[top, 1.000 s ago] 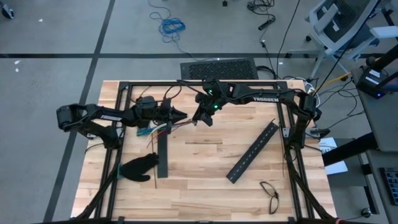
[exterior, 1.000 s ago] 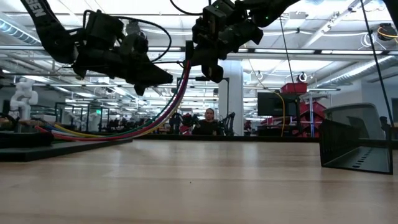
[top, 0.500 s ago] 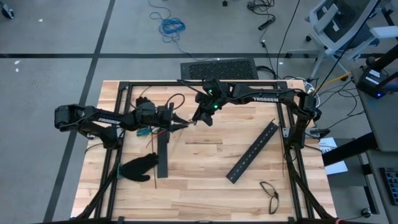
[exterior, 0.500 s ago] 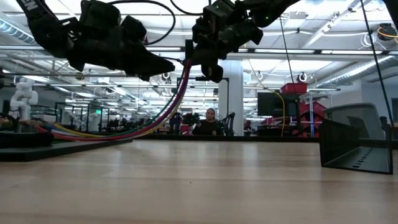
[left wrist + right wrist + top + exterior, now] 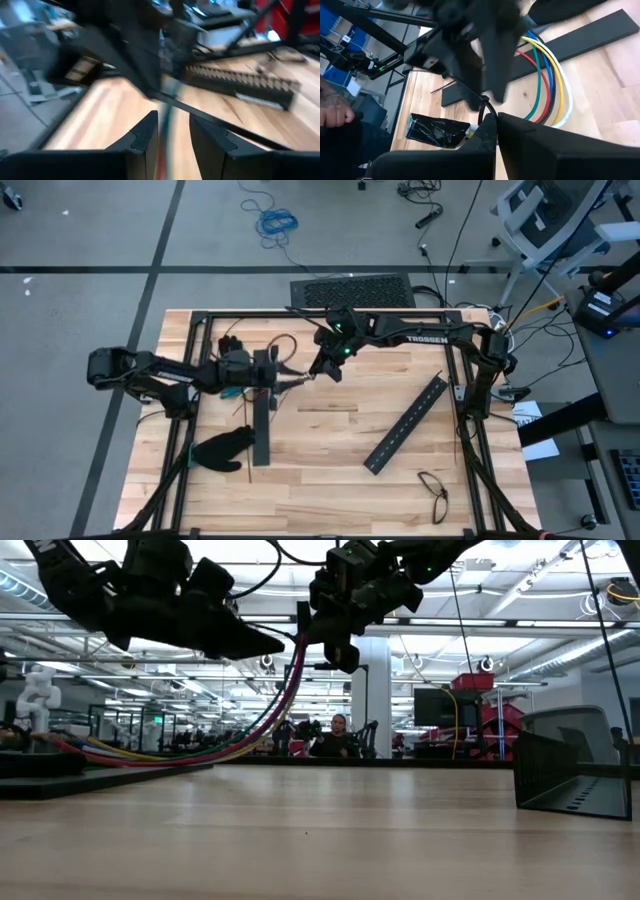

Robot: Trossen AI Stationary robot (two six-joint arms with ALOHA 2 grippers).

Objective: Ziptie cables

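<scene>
The cables (image 5: 262,387), red, blue, green, yellow and white, rise from the table (image 5: 330,480) at the left (image 5: 110,752) in a slack curve to my right gripper (image 5: 319,374), which is shut on their upper end. My left gripper (image 5: 296,381) comes level from the left and is open. Its two fingers stand on either side of the raised cables (image 5: 165,117); touch does not show. A thin dark ziptie (image 5: 482,106) curls at my right fingertips, and another strip (image 5: 442,89) lies by the black bar. My right gripper (image 5: 495,119) pinches the cables' upper end (image 5: 301,652) between its shut fingers, slanting down from the table's far right. The exact spot is hidden behind the fingers. The bundle hangs slack below it, and its other end (image 5: 547,107) lies on the table.
A flat black bar (image 5: 262,425) lies under the left arm, with a black glove (image 5: 222,448) beside it near the left edge. A second bar (image 5: 406,423) lies slanted at the right, and glasses (image 5: 433,492) sit near the front right corner.
My left gripper has swung a little toward the table's near edge and rolled about its own axis, staying beside the raised cables. My right gripper and the cables have kept still.
</scene>
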